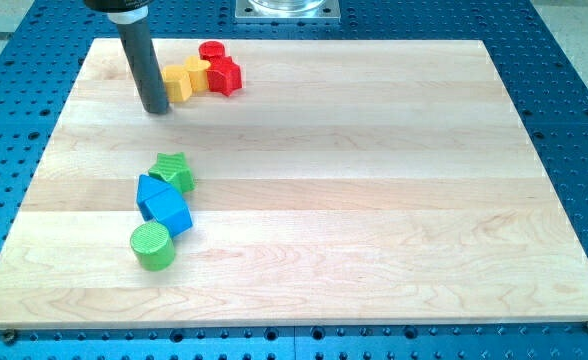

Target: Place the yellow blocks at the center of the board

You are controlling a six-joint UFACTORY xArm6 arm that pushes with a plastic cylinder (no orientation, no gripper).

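Note:
Two yellow blocks lie near the board's top left: one yellow block (178, 83) next to my rod and a second yellow block (198, 72) touching it on its right. My tip (156, 109) rests on the board just left of and slightly below the first yellow block, close to or touching it. A red cylinder (211, 51) and a red star-like block (224, 76) sit against the yellow pair on the right.
A green star block (173, 171), two blue blocks (152, 189) (171, 212) and a green cylinder (153, 246) cluster at the left middle of the wooden board (374, 200). A blue perforated table (574, 80) surrounds the board.

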